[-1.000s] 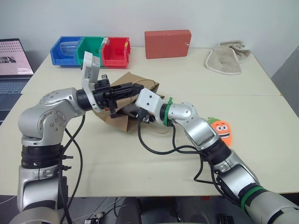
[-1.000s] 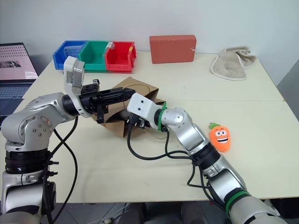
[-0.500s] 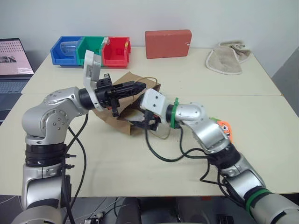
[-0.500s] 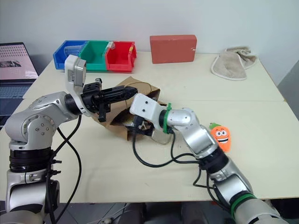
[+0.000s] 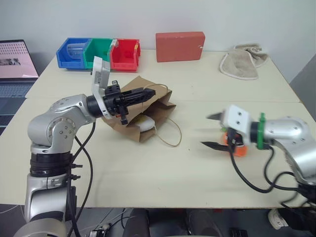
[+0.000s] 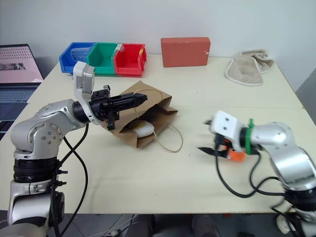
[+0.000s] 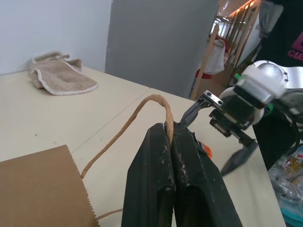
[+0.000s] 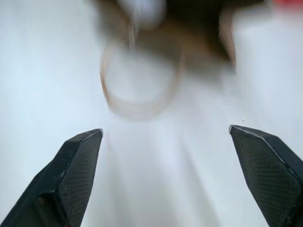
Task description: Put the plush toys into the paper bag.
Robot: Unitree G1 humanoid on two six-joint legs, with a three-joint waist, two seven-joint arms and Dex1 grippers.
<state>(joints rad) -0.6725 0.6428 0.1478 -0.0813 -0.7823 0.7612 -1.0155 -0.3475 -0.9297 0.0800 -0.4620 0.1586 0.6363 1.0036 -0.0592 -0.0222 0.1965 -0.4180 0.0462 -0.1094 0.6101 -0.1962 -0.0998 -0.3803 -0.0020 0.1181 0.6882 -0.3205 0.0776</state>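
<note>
The brown paper bag (image 5: pixel 129 114) lies on its side mid-table with its mouth facing right. My left gripper (image 5: pixel 149 92) is shut on the bag's upper handle (image 7: pixel 142 109) and holds the mouth up. The white plush toy (image 5: pixel 142 122) lies just inside the mouth. The other handle loop (image 5: pixel 170 134) rests on the table. My right gripper (image 5: pixel 211 131) hangs open and empty to the right of the bag. The orange carrot toy (image 6: pixel 235 154) lies on the table right behind it, partly hidden by the wrist.
A red box (image 5: pixel 179 46), a beige towel (image 5: pixel 241 63) and a row of blue, green and red bins (image 5: pixel 98 53) stand along the far edge. A laptop (image 5: pixel 15 64) sits at the far left.
My right arm has pulled out of the bag's mouth and swung right to the carrot, its fingers opening wide. The white toy now lies in the mouth. The left gripper has held still.
</note>
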